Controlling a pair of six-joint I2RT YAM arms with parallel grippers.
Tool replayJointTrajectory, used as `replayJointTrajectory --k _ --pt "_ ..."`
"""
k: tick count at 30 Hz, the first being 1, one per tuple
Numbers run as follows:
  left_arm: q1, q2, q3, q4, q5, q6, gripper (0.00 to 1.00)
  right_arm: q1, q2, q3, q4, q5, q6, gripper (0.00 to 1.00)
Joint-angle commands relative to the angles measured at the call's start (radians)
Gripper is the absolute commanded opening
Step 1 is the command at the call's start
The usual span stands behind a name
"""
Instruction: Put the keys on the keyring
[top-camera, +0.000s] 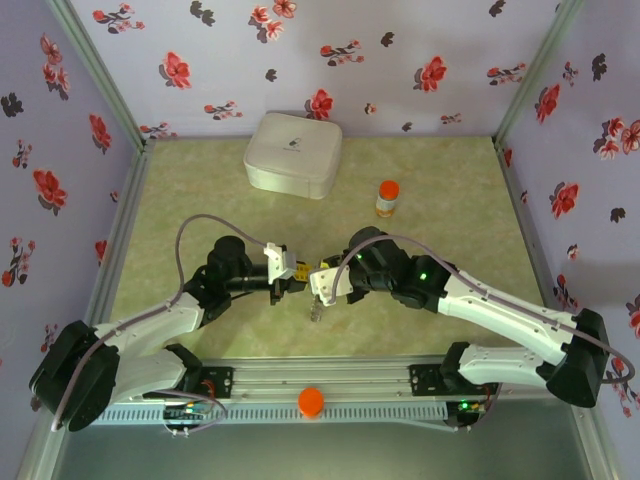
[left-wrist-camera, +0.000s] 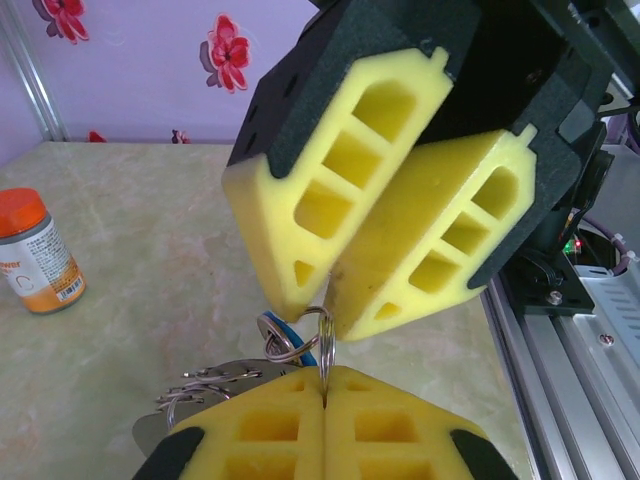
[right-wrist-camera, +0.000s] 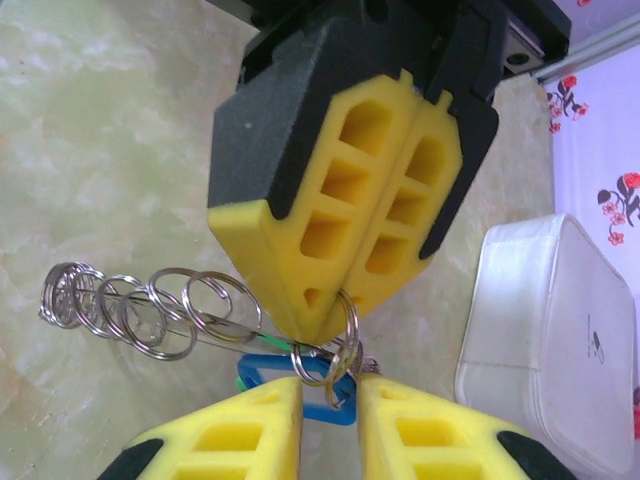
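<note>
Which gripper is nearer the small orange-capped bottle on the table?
Right. The right gripper lies nearward and left of the small orange-capped bottle; the left gripper lies farther left again.

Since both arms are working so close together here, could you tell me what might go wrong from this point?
The left gripper pinches the keyring only at the very tips of its fingers, so a tug from the right gripper could slip it free. The blue key lies between the right fingers beside the ring; closing there may clamp both together. The loose chain of rings could snag.
</note>
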Motion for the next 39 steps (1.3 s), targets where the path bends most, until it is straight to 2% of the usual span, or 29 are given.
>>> replayJointTrajectory --k 1,9,17,27,39 --pt "-0.002 0.004 0.010 0.034 0.039 -0.020 0.00 0.010 -0.018 -0.015 0.044 0.067 -0.051 0.24" --pt "-0.002 0.009 0.013 0.042 0.047 -0.026 0.00 0.014 -0.018 -0.027 0.070 0.066 -0.070 0.20" --pt "-0.003 0.001 0.012 0.043 0.040 -0.030 0.00 0.018 -0.041 -0.033 0.054 0.045 -0.051 0.00" --pt "-0.002 -0.006 -0.007 0.142 0.034 -0.098 0.00 0.022 -0.063 -0.087 0.040 0.093 -0.042 0.00" --pt "0.006 -0.006 -0.024 0.206 0.019 -0.119 0.00 0.044 -0.073 -0.136 0.133 0.064 0.041 0.00"
